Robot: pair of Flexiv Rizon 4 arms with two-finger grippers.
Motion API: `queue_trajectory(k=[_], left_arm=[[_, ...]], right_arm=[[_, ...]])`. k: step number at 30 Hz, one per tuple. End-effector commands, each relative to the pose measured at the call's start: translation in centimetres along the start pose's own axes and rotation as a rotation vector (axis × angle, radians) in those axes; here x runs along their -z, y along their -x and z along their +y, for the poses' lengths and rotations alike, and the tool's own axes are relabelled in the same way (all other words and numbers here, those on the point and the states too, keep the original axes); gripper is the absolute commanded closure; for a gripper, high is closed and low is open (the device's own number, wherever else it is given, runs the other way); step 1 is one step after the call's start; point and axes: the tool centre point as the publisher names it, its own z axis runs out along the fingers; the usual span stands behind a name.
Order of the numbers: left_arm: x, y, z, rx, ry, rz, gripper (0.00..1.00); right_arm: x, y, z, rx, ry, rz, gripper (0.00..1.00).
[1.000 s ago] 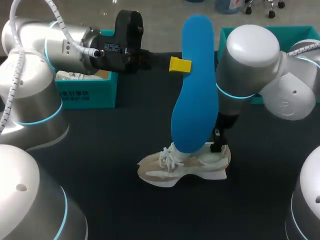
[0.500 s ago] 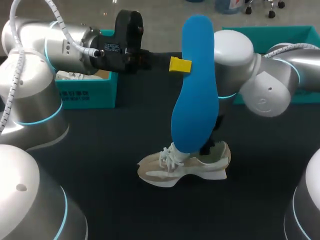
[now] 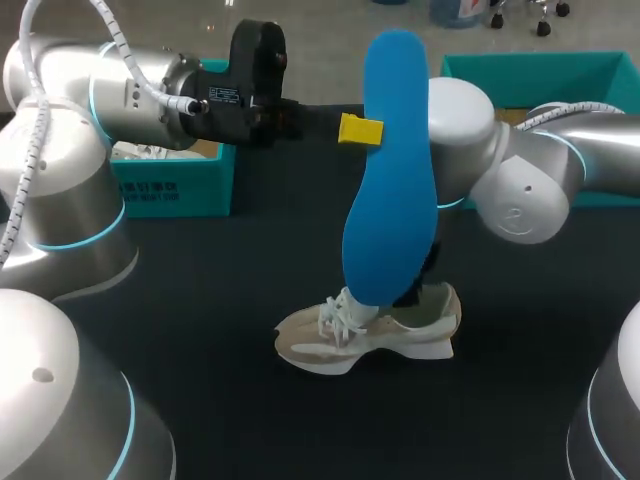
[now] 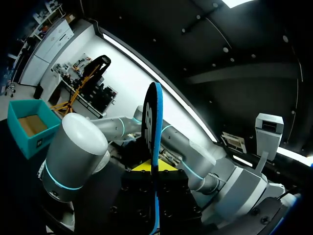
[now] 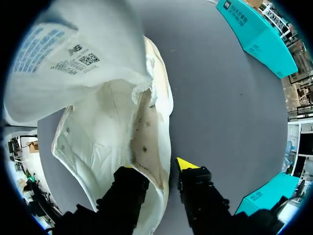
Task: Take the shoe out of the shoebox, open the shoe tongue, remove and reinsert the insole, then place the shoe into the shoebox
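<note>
My left gripper (image 3: 358, 130) is shut on a blue insole (image 3: 390, 180) and holds it upright above the table, its lower end just over the shoe. In the left wrist view the insole (image 4: 153, 132) stands edge-on between the fingers. The beige and white shoe (image 3: 370, 332) lies on the black table, toe to the left. My right arm (image 3: 500, 170) reaches down behind the insole to the shoe's heel. In the right wrist view my right gripper (image 5: 156, 167) straddles the shoe's collar wall (image 5: 155, 142), one finger inside and one outside, closing on it. The tongue (image 5: 73, 58) is folded up ahead.
A teal shoebox (image 3: 172, 182) with white paper inside stands at the back left under my left arm. A second teal box (image 3: 530, 68) stands at the back right behind my right arm. Bare black tabletop (image 3: 230, 270) lies around the shoe.
My right arm has swung in toward the left, and its fingers are closing from wide open around the side of the shoe's collar. The left arm and the insole have not moved.
</note>
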Motion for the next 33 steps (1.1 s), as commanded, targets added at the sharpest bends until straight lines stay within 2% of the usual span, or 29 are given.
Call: queue_trajectory(k=[1, 3, 16, 17, 18, 20, 21, 24, 33], left_arm=[[-0.1, 0.0, 0.1, 0.000, -0.002, -0.001, 1.00], [-0.1, 0.0, 0.1, 0.000, -0.002, -0.001, 1.00], [-0.1, 0.0, 0.1, 0.000, -0.002, -0.001, 1.00], [-0.1, 0.0, 0.1, 0.000, -0.002, -0.001, 1.00], [-0.1, 0.0, 0.1, 0.000, -0.002, -0.001, 1.00], [-0.1, 0.0, 0.1, 0.000, -0.002, -0.001, 1.00], [-0.1, 0.0, 0.1, 0.000, -0.002, -0.001, 1.00], [-0.1, 0.0, 0.1, 0.000, -0.002, -0.001, 1.00], [-0.1, 0.0, 0.1, 0.000, -0.002, -0.001, 1.00]], right_arm=[[-0.7, -0.3, -0.4, -0.017, -0.004, 0.006, 1.00], [-0.8, -0.3, -0.9, -0.027, -0.017, 0.004, 1.00], [-0.8, -0.3, -0.9, -0.027, -0.017, 0.004, 1.00], [-0.5, -0.5, -1.3, -0.091, -0.045, 0.013, 1.00], [0.1, -0.7, -1.6, -0.167, -0.030, 0.021, 1.00], [1.4, -1.0, -2.0, -0.343, -0.080, 0.019, 1.00], [2.0, -1.1, -2.3, -0.467, -0.081, 0.019, 1.00], [3.4, -1.8, -2.6, -0.729, -0.019, 0.024, 1.00], [3.8, -2.0, -1.9, -1.089, 0.084, -0.016, 1.00]])
